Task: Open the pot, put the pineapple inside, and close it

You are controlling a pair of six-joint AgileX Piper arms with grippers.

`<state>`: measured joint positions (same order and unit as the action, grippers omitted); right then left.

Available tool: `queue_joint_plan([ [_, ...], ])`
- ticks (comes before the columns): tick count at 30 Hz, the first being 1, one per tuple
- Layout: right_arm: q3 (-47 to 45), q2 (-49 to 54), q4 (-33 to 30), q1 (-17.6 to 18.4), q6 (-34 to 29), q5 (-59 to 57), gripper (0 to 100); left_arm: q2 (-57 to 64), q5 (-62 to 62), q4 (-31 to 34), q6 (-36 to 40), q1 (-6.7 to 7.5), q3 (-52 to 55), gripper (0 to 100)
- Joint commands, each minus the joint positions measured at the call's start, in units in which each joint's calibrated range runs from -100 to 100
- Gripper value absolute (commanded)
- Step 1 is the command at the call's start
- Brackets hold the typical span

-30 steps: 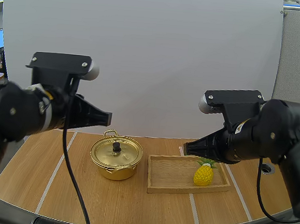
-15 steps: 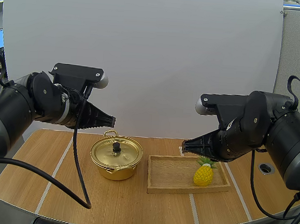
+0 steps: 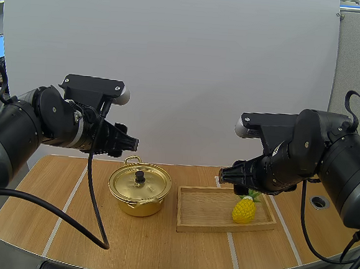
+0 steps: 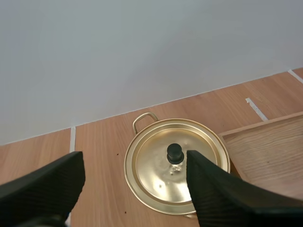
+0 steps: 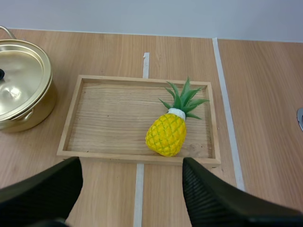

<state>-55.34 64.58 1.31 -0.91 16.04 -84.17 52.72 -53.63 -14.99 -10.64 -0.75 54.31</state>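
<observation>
task stage: judged at the start; the lid is still on the pot and nothing has been gripped.
left pincer: released, fingers spread wide and empty, hanging in the air above the pot's left rim, well clear of the lid.
right pincer: released and empty, held in the air to the right of the pot, over the wooden tray.
pineapple: lying in the tray, at the end farthest from the pot, leaf crown turned away from the pot.
pot: closed, set on the counter, with the tray just beside it on the right.
risk, lid: the knob is small; were the pincer closed off-centre, it could slip out, or the lid could be tipped and the pot dragged.
risk, pineapple: the body is rounded and could be rolled in the tray if it is pinched unevenly or by the leaves.
risk, arms: both must work over the pot, so a clash is possible if the lid is not carried well away from the pot first.
left wrist view adds: the knob is framed between the spread fingers, and a loop handle is seen on the pot's far side.
right wrist view adds: the pineapple is shown on its side, its crown unobscured.
high view adds: the height of both pincers above the pot is shown.
</observation>
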Motion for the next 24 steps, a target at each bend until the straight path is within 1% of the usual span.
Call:
queue_joint_plan([
  [1,0.3,0.11,-0.55,-0.22,-0.18,-1.08,100,-0.86,1.19,-1.64,-4.34,0.22,-0.14,100],
  [5,0.3,0.11,-0.55,-0.22,-0.18,-1.08,100,-4.53,-1.31,-6.49,-15.95,0.22,-2.05,100],
  [7,0.3,0.11,-0.55,-0.22,-0.18,-1.08,100,-7.32,-4.32,-8.5,-19.79,0.28,-4.41,100],
  [9,0.3,0.11,-0.55,-0.22,-0.18,-1.08,100,-10.14,-6.48,-8.64,-20.52,0.57,-6.89,100],
  [11,0.3,0.11,-0.55,-0.22,-0.18,-1.08,100,-13.01,-8.58,-8.64,-21.88,1.42,-9.28,100],
  [16,0.3,0.11,-0.55,-0.22,-0.18,-1.08,100,-21.11,-9.3,-7.4,-23.79,4.79,-12.95,100],
  [18,0.3,0.11,-0.55,-0.22,-0.18,-1.08,100,-24.09,-8.36,-6.32,-23.71,5.7,-13.85,100],
  [20,0.3,0.11,-0.55,-0.22,-0.18,-1.08,100,-27.6,-8.02,-5.75,-23.58,6.1,-15.0,100],
  [24,0.3,0.11,-0.55,-0.22,-0.18,-0.87,100,-34.27,-8.02,-3.93,-22.21,6.1,-17.54,100],
])
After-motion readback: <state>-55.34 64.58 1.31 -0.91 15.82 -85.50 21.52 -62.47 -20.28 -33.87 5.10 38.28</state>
